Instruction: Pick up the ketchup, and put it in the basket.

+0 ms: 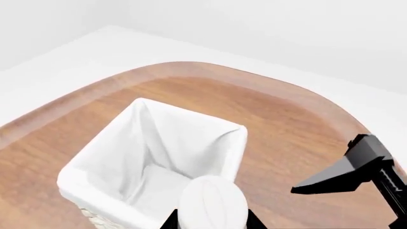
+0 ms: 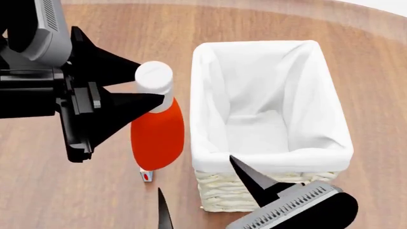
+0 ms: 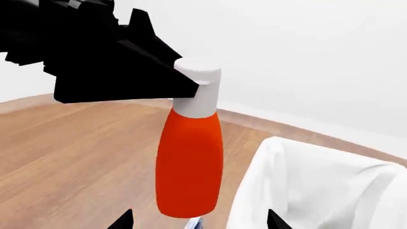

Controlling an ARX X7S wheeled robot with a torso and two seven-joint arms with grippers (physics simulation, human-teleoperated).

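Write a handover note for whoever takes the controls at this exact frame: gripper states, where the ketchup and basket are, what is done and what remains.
Left gripper: shut on the ketchup at its white cap, bottle hanging upright, lifted above the table.
Right gripper: open, holding nothing, low near the basket's near end.
Basket: upright on the table, nothing visible inside its white lining.
Done: ketchup picked up and brought right beside the basket.
Left: shift the bottle over the opening, lower it and release. Probably mind the cloth rim on the way across.
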